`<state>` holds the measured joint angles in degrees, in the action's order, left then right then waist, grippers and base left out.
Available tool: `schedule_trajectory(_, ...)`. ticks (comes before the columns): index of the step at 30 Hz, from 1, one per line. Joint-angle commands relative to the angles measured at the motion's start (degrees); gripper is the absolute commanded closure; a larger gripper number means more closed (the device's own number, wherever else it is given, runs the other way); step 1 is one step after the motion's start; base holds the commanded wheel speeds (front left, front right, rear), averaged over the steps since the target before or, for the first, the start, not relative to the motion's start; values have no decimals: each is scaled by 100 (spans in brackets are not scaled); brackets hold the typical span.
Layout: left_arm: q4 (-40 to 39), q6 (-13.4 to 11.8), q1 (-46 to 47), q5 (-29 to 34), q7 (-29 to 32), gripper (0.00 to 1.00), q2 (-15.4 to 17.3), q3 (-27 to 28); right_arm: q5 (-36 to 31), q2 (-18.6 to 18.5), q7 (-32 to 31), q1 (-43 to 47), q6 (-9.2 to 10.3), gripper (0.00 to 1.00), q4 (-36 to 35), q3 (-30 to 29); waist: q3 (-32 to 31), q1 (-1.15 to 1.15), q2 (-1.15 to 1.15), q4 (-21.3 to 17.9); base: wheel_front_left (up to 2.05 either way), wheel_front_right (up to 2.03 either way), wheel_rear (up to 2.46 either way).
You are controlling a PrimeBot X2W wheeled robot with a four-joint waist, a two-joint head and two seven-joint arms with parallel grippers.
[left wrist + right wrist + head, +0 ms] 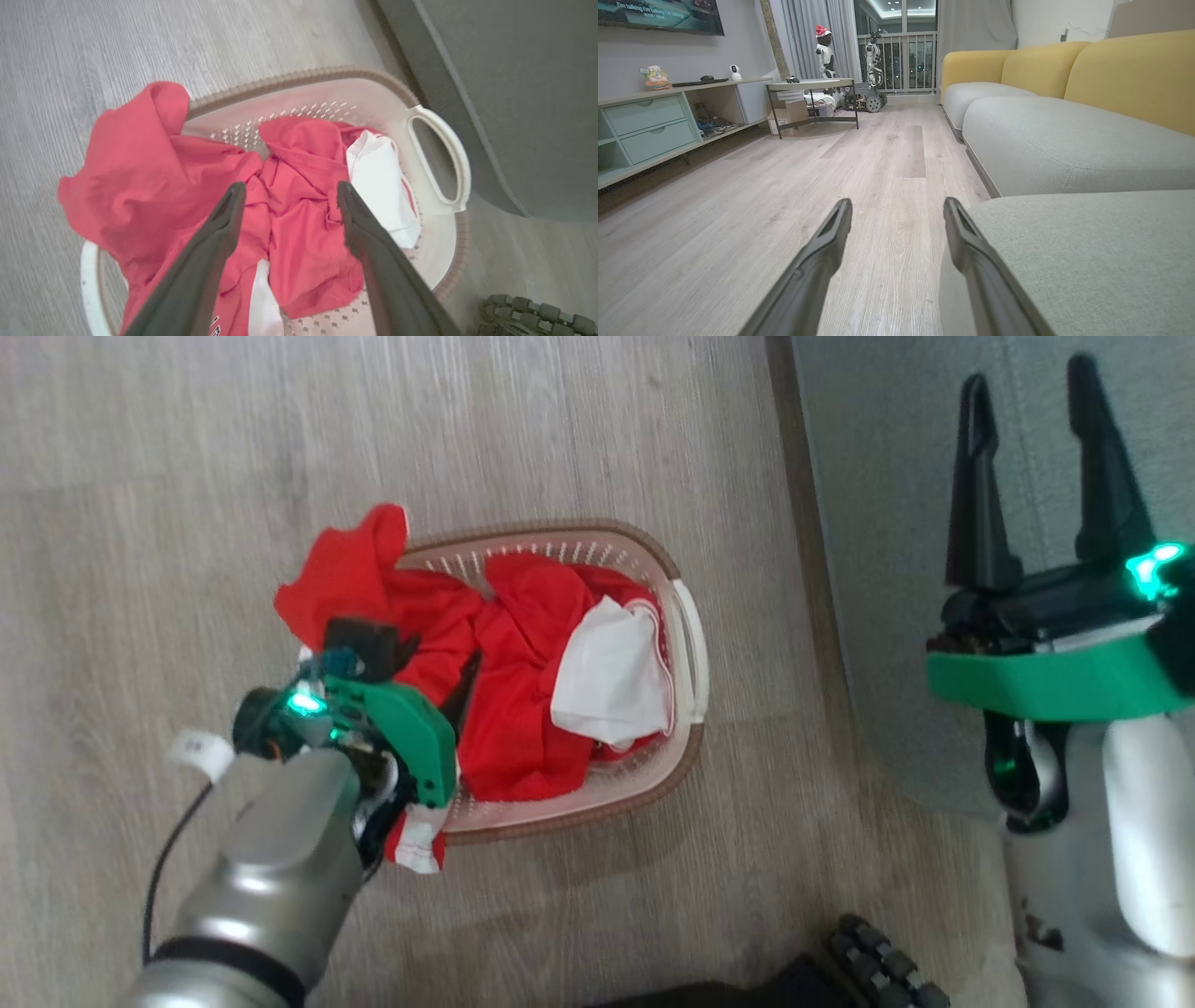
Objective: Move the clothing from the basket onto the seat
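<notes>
Mid-frame in head view: cream perforated basket (579, 530) w/ brown rim, on grey wood-look floor (187, 476). Heaped inside: clothing (523, 709), mostly red, w/ a white piece (611, 677) toward the basket's right end, by the white handle (695, 649). Red cloth spilling over the upper-left rim; a red-and-white bit hanging over the lower-left rim.

Centre-left, over the basket's left end: left claw (434, 667), spread wide, nothing gripped. In left wrist view, dark fingers (219, 233) angled down over the red folds, cloth showing between the tips; touching or just above, can't tell.

Right edge of head view: right claw (1029, 378), also spread wide and empty, fingers pointing to top of frame, in front of the grey-green seat (887, 523). Seat at upper right, near the basket, a floor strip between.

Right wrist view: seat cushion at lower right, yellow sofa backs (1134, 70) at upper right, TV unit (649, 121) at left.

Bottom right of head view: dark treaded wheel (887, 961).
</notes>
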<state>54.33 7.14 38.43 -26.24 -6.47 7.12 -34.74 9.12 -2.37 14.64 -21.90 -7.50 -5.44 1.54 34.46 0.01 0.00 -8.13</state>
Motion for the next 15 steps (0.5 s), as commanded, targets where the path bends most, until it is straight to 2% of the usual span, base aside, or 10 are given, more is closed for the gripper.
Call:
schedule_trajectory(1,64,35,160,-86,66,0,168,49,17,-51,36,-113,1,0,-252,140,249,-1,0,-85,0,0,0)
schedule_trajectory(8,701,35,606,-239,460,0,271,-296,140,-51,36,-424,1,0,-531,202,745,-1,0,-200,0,0,0)
schedule_trajectory(15,1218,35,950,-214,596,0,453,-648,259,-51,36,-684,1,0,-759,309,1288,-1,0,-415,0,0,0)
